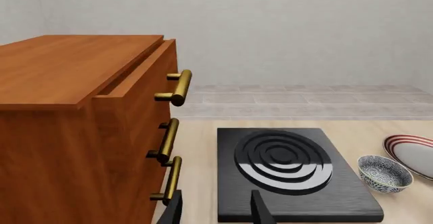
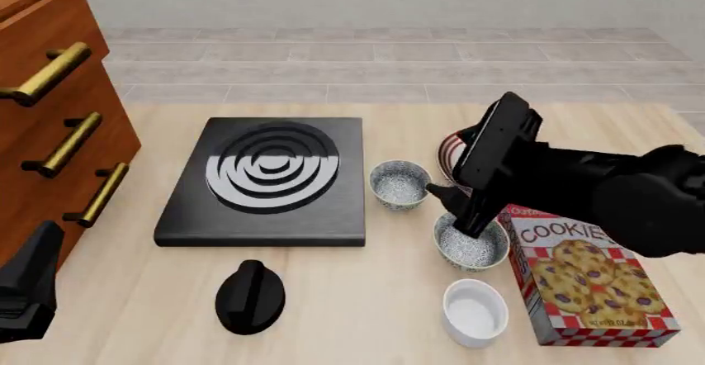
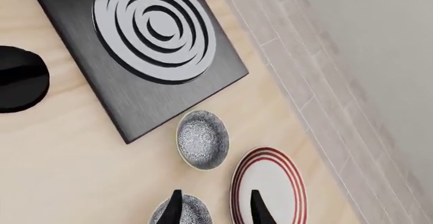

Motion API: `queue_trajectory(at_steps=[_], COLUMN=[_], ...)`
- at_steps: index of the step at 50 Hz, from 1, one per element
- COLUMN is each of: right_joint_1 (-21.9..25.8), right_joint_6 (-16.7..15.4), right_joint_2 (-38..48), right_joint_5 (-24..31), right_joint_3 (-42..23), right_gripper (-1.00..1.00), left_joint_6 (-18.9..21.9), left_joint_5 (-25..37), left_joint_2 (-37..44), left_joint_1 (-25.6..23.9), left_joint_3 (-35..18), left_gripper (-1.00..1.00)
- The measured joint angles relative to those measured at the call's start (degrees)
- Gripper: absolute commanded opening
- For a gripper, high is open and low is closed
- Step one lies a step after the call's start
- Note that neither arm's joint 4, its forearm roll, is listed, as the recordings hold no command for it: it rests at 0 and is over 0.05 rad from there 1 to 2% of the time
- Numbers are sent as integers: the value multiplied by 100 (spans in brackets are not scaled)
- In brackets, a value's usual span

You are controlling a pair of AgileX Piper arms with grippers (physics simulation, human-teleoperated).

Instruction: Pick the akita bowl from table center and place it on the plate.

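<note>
Akita bowl [image 2: 399,183]: sitting on the table [image 2: 352,315] just right of the stove block [image 2: 267,179], beside the plate [image 3: 269,188].
Right gripper [image 2: 450,204]: hanging with fingers parted, nothing between them, over the nearer speckled bowl [image 2: 471,243]; the akita bowl is lying just beyond, untouched.
Left gripper [image 1: 216,211]: idling open near the drawers [image 1: 81,127].

The pale wooden table [image 2: 364,299] carries a stove plate [image 2: 267,181], two speckled bowls [image 2: 399,184], a plate [image 3: 269,188], cup [image 2: 475,312], cookie box [image 2: 589,278]
</note>
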Motion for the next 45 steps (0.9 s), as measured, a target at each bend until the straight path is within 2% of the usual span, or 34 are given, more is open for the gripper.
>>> queue_trajectory(at_steps=[17, 45], right_joint_1=[110, -29], right_joint_6=[-341, -930], right_joint_2=[901, 1909], right_joint_5=[-170, -335], right_joint_3=[-286, -688], right_gripper=[100, 100], left_joint_6=[0, 0], left_joint_5=[0, 0], left_joint_2=[0, 0], left_joint_1=[0, 0], left_joint_3=[0, 0], left_gripper=[100, 100])
